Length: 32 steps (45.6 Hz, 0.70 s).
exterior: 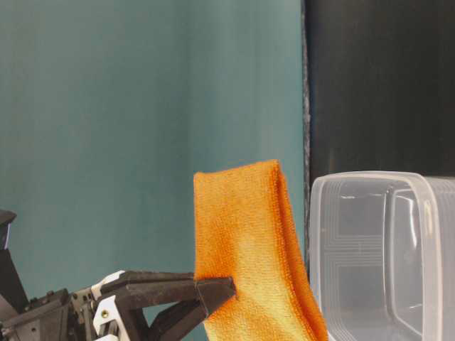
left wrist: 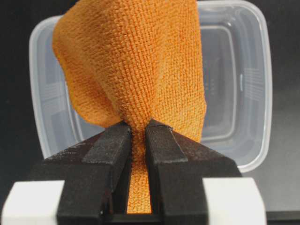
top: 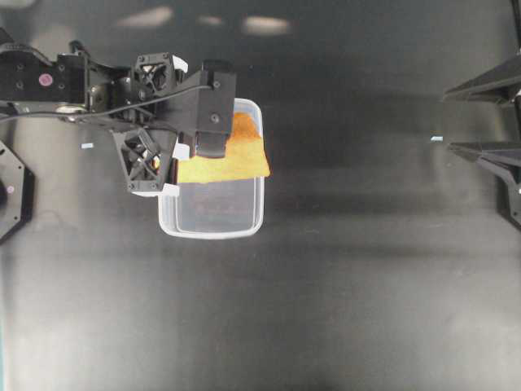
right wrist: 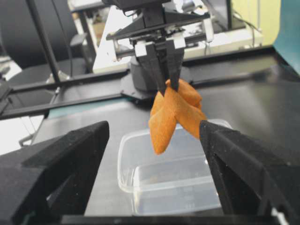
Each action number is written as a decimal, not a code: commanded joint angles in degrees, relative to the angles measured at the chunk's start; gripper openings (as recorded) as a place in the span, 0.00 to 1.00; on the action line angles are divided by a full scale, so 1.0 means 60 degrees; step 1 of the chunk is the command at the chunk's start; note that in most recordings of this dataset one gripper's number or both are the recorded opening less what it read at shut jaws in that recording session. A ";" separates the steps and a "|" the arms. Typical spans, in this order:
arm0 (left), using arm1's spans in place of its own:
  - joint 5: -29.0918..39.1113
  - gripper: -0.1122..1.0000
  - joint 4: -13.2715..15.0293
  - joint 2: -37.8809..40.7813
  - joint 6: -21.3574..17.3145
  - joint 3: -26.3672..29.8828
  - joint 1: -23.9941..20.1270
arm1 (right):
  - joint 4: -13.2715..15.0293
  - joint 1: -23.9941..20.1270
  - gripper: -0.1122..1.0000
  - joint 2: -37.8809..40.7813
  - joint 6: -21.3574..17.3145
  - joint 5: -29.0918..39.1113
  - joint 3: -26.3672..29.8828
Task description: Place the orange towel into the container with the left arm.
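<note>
The orange towel [top: 240, 155] hangs pinched in my left gripper [top: 203, 151], which is shut on it. The towel is held in the air above the far half of the container [top: 212, 234], a clear plastic tub on the black table. In the left wrist view the jaws [left wrist: 138, 129] grip a bunched fold of towel [left wrist: 136, 65] with the tub [left wrist: 243, 84] behind. The right wrist view shows the towel [right wrist: 173, 112] dangling over the tub [right wrist: 173, 183], its lowest corner about level with the rim. My right gripper [top: 448, 122] is open and empty at the far right.
Two small pale tape marks lie on the table, one to the left of the tub [top: 87, 146] and one near the right gripper [top: 436, 139]. In the table-level view the tub [exterior: 384, 249] stands just right of the towel [exterior: 245, 241].
</note>
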State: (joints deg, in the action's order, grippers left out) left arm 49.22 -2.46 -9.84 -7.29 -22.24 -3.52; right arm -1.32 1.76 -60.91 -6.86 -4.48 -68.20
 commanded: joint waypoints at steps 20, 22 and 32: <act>-0.0234 0.21 -0.0029 0.0249 0.0029 -0.0293 0.0000 | -0.0029 0.0000 0.78 0.0088 -0.0015 0.0059 0.0059; -0.0249 0.35 -0.0029 0.0278 0.0073 -0.0322 0.0000 | -0.0044 0.0000 0.78 0.0103 -0.0015 0.0073 0.0059; -0.0776 0.88 -0.0029 0.0000 0.0190 -0.0117 0.0059 | -0.0044 0.0000 0.78 0.0103 -0.0015 0.0059 0.0015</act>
State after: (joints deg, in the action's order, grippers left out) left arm 46.23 -2.46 -7.91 -6.15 -24.35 -3.34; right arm -1.32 1.76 -60.91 -6.94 -3.78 -68.55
